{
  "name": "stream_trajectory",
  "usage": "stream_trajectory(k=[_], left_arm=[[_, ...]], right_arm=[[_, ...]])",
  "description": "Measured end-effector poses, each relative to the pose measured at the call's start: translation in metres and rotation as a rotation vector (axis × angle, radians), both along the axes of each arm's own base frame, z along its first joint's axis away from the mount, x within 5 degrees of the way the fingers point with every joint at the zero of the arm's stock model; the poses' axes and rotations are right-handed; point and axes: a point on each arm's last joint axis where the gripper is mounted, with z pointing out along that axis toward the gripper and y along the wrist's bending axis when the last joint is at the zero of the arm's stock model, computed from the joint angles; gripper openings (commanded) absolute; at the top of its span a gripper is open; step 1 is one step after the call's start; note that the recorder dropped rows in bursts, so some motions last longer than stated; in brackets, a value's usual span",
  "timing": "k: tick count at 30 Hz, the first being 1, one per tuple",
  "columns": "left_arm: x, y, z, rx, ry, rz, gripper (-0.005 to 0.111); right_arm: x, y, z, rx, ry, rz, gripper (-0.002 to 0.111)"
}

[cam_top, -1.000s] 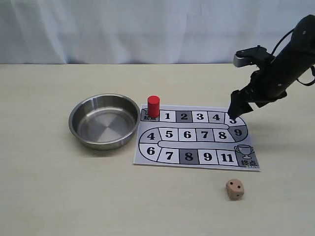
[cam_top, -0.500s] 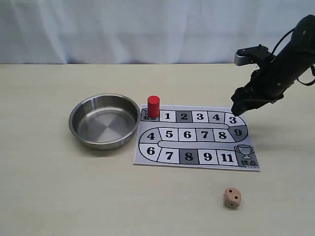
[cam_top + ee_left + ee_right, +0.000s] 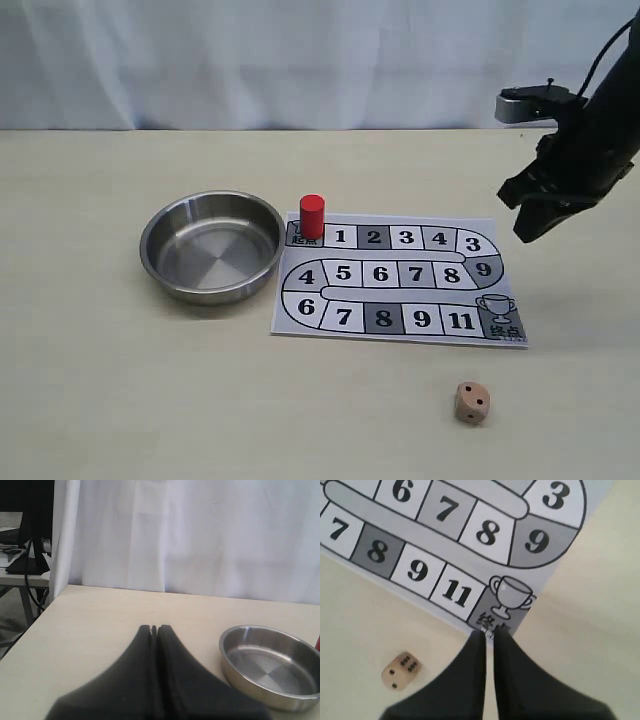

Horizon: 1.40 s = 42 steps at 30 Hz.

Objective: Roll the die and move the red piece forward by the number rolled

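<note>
The board (image 3: 381, 273) lies flat on the desk (image 3: 90, 380), and everything else is placed from it. The die (image 3: 472, 402) sits on the bare desk off the board, a little beyond the long edge that carries the row 6, 7, 8, 9, 11, on the side nearer the exterior camera and below the trophy corner. A side face with two pips shows in that view; its top face is too small to count.

The right hand (image 3: 527, 232) hangs in the air past the board's short edge by squares 3 and 9, its tips pointing down toward the desk. Its fingers are pressed nearly together, with only a thin slit between them, and they pinch nothing. The die is well apart from this hand, with the trophy corner lying roughly between the two. In the right wrist view the fingertips (image 3: 479, 636) line up over the trophy square, and the die (image 3: 401, 670) lies off to one side on plain desk, showing pipped faces.

The red piece (image 3: 312, 216) stands upright on the start square at the board's corner next to square 1, far from the right hand.

A steel bowl (image 3: 160, 262) rests just beside the board at that same corner; whether it touches the sheet is unclear.

The left hand (image 3: 154, 628) has its fingers pressed together, empty, above the desk with the bowl (image 3: 235, 667) ahead of it.
</note>
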Motion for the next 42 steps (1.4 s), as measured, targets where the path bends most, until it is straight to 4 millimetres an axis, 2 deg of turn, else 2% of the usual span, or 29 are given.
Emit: stream_trajectory(k=[5,13,19,27,32,34,40,42], left_arm=[[0.000,0.000,0.000,0.000,0.000,0.000,0.000],[0.000,0.000,0.000,0.000,0.000,0.000,0.000],[0.000,0.000,0.000,0.000,0.000,0.000,0.000],[0.000,0.000,0.000,0.000,0.000,0.000,0.000],[0.000,0.000,0.000,0.000,0.000,0.000,0.000],[0.000,0.000,0.000,0.000,0.000,0.000,0.000],[0.000,0.000,0.000,0.000,0.000,0.000,0.000],[0.000,0.000,0.000,0.000,0.000,0.000,0.000]], right_arm=[[-0.026,0.007,0.004,-0.012,0.040,0.029,0.004],[-0.058,0.049,0.011,-0.046,-0.015,0.155,0.004],[-0.073,0.064,0.011,-0.101,-0.013,0.178,0.004],[-0.097,0.064,0.003,-0.097,-0.107,0.193,0.004],[-0.121,0.058,0.009,-0.061,-0.209,0.201,0.004],[-0.131,0.058,0.000,-0.041,-0.186,0.195,0.004],[-0.143,0.053,-0.032,-0.047,-0.197,0.186,0.004],[-0.148,0.052,-0.038,-0.057,-0.194,0.231,0.004]])
